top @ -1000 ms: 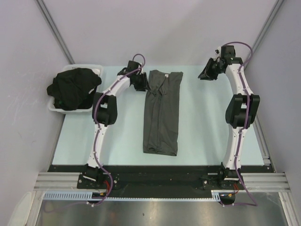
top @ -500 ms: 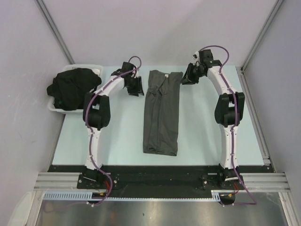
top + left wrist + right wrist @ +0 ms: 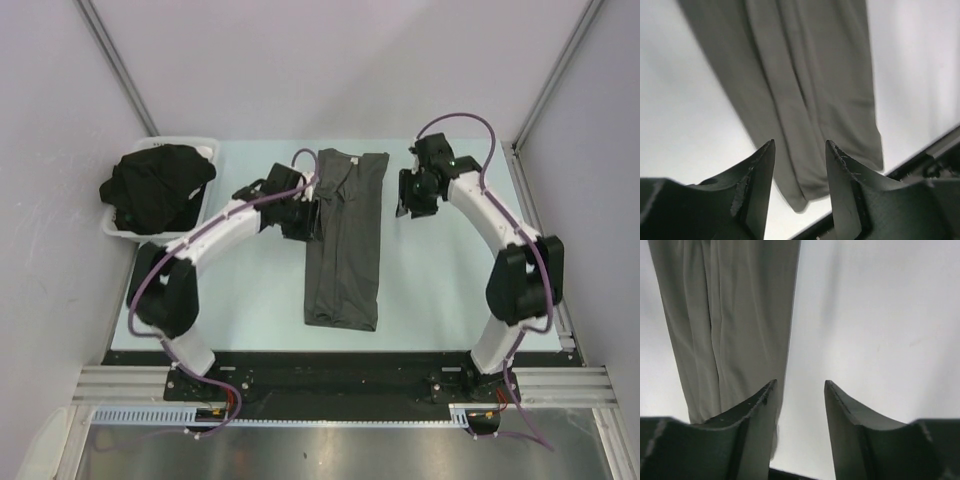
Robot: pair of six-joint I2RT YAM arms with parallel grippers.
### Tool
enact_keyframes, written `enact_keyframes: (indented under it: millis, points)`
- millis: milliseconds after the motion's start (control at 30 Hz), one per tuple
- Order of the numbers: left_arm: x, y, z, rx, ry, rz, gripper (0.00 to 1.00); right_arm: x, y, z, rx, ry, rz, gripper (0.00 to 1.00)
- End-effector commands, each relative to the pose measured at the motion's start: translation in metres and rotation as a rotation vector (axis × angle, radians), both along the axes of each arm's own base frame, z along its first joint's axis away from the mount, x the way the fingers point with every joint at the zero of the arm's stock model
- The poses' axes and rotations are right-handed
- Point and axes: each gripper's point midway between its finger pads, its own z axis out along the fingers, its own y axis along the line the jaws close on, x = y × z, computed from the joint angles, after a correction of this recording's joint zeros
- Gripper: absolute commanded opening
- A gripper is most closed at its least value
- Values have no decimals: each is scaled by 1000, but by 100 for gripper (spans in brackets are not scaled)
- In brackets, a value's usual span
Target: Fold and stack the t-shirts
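Viewing from overhead: long folded strip of charcoal grey t-shirt (image 3: 343, 240) lies flat at the centre of the pale blue-green table (image 3: 440, 290), running 12 to 6 o'clock, collar end at 12. At the table's 10 o'clock corner, a heap of black t-shirts (image 3: 155, 190) fills a white plastic tray (image 3: 205, 146) and spills over its rim.

Left gripper (image 3: 305, 215) sits at the grey strip's 9 o'clock edge, in its far half. Overhead it overlaps the cloth edge; I cannot tell whether it touches. Right gripper (image 3: 408, 195) is at the strip's 3 o'clock side, near it, with bare table between.

Overhead alone does not settle the jaws. The wrist cameras do:
- Left wrist: left gripper (image 3: 800, 143) has both dark fingers (image 3: 757, 180) parted, nothing between them. The grey shirt (image 3: 805, 90) passes under the gap, and its hem end shows toward 5 o'clock, just short of a dark rail (image 3: 935, 160). Released.
- Right wrist: right gripper (image 3: 800, 383) also parted and empty. The grey shirt (image 3: 725, 315) fills the 9 to 11 o'clock part of the frame. Its straight folded edge runs down toward the left finger (image 3: 757, 425). Bare table (image 3: 880, 315) lies under the gap and out to 3 o'clock. Released.

The wrist views show lengthwise creases in the cloth that are faint overhead. The tray and black heap appear overhead only.
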Motion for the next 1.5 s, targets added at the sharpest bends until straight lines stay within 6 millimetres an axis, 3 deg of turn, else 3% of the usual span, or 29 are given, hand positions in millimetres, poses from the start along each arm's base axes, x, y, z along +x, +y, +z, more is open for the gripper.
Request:
enact_keyframes:
  millis: [0, 33, 67, 133, 167, 200, 400, 533, 633, 667, 867, 1067, 1100, 1467]
  points:
    - [-39, 3, 11, -43, -3, 40, 52, -32, -30, 26, -131, -102, -78, 50]
    - [-46, 2, 26, -71, -33, 57, 54, -37, -33, 27, -131, -107, -100, 52]
    - [-53, 5, 26, -71, -34, 67, 55, -43, -41, 21, -147, -108, -145, 59]
    - [-71, 10, 20, -67, -13, 92, 56, -51, -49, 38, -143, -167, -194, 72]
    - [-77, 13, 31, -86, -38, 101, 56, -52, -58, 43, -162, -192, -233, 91]
    - [-85, 16, 27, -84, -25, 117, 57, -58, -61, 47, -154, -207, -257, 99]
    - [-116, 28, 35, -109, -32, 155, 64, -76, -56, 38, -59, -154, -297, 100]
    - [-130, 28, 31, -137, -11, 148, 66, -99, -52, 5, -25, -53, -327, 100]
    - [-140, 27, 30, -152, 2, 141, 66, -114, -28, -6, 115, -5, -283, 100]
    - [-143, 28, 29, -152, 5, 140, 66, -115, -17, -1, 166, -16, -259, 100]
    - [-163, 35, 31, -174, 14, 140, 67, -141, 10, -2, 228, 7, -224, 100]
    - [-179, 44, 32, -183, 12, 125, 68, -163, 32, -5, 283, 5, -210, 95]
    - [-181, 45, 31, -177, 15, 120, 68, -173, 40, -11, 288, 18, -181, 94]
    - [-187, 52, 37, -140, -3, 71, 69, -219, 66, -47, 238, 20, -156, 93]
